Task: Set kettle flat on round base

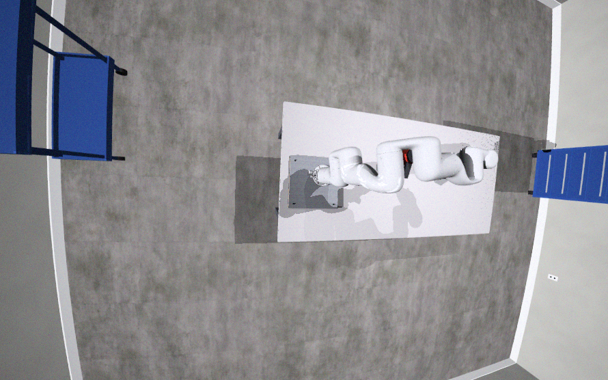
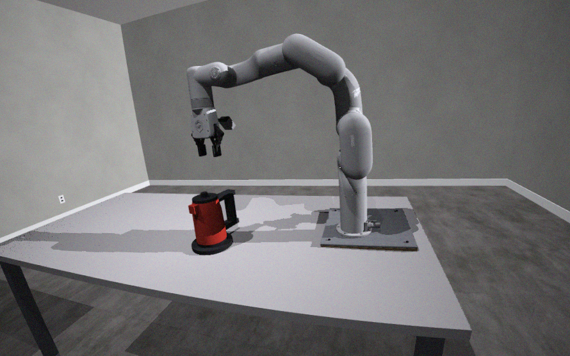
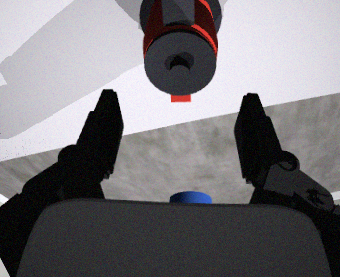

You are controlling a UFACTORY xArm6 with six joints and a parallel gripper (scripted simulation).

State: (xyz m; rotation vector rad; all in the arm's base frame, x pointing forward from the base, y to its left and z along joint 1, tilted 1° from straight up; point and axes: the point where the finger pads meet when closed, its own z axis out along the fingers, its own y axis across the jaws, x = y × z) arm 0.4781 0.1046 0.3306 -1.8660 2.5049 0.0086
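The red kettle with a dark lid and a black handle stands upright on its round black base on the white table. In the wrist view I look down on its lid, and the handle points away. In the overhead view only a sliver of red kettle shows under the arm. My gripper is open and empty. It hangs high above the kettle, well clear of it.
The arm's grey mount plate lies near one end of the table. A blue cabinet and a blue cart stand on the floor away from the table.
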